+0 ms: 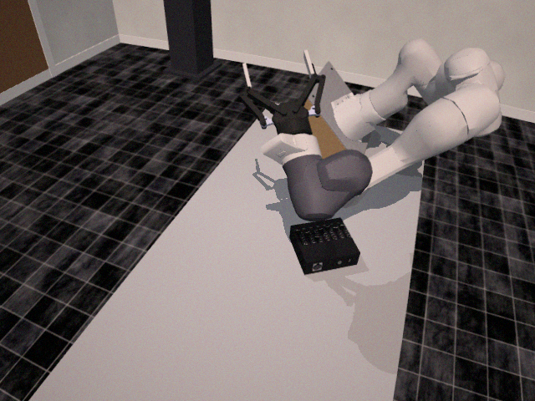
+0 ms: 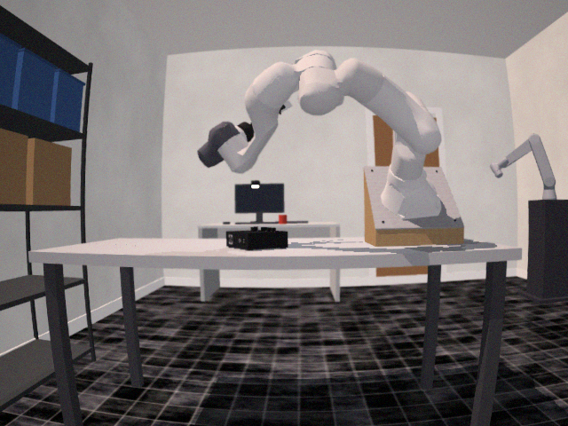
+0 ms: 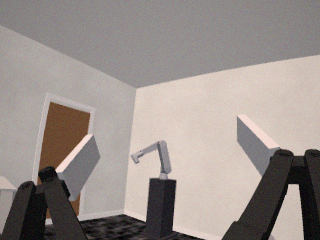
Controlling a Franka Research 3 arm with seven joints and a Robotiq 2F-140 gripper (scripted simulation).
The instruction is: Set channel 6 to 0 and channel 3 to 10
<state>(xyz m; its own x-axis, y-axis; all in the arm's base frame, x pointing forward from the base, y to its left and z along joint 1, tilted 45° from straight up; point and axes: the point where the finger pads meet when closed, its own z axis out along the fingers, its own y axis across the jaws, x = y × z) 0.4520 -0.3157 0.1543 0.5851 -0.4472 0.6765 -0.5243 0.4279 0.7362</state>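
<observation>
The lighting desk (image 1: 324,250) is a small black box with a row of faders on top, standing on the white table. It also shows in the exterior view (image 2: 256,239). Its fader levels are too small to read. My gripper (image 1: 276,71) is open and empty, high above the table and pointing away from the desk towards the far wall. The wrist view shows its two spread fingers with the room's walls, the door and the small second arm between them. In the exterior view the fingers are hidden behind the arm's wrist (image 2: 220,145).
The arm's wedge-shaped wooden base (image 2: 410,209) stands on the table's far end. A dark pedestal (image 3: 160,207) with a small second arm stands on the floor beyond the table. A shelf with boxes (image 2: 36,160) is at the left.
</observation>
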